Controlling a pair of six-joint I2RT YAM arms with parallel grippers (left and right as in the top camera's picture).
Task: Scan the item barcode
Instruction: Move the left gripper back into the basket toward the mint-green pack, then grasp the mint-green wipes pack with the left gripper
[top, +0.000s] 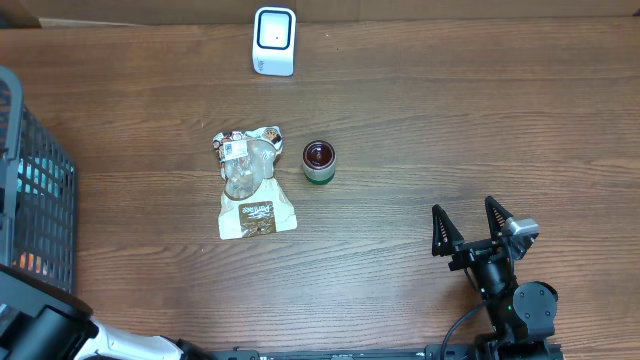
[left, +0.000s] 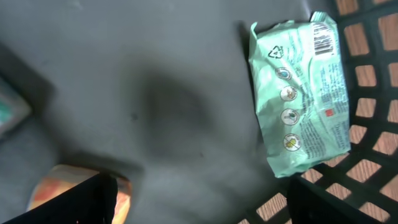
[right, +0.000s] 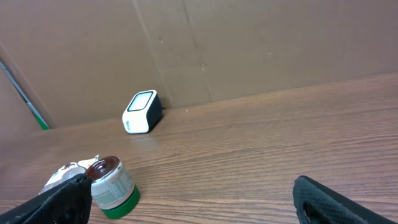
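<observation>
The white barcode scanner (top: 273, 40) stands at the table's far edge and shows in the right wrist view (right: 142, 112). In the left wrist view a mint-green packet (left: 298, 93) lies on the dark basket floor, its barcode (left: 322, 38) facing up by the mesh wall. My left gripper (left: 205, 208) hovers open above that floor, nothing between its fingers (left: 68, 202); the packet is ahead and to the right. An orange item (left: 124, 193) peeks out beside the left finger. My right gripper (top: 472, 228) (right: 196, 208) is open over bare wood at the near right.
A dark mesh basket (top: 55, 185) stands at the left edge. A clear and brown snack bag (top: 252, 185) and a small green-based jar (top: 319, 162) (right: 112, 185) sit mid-table. A cardboard wall (right: 249, 43) backs the table.
</observation>
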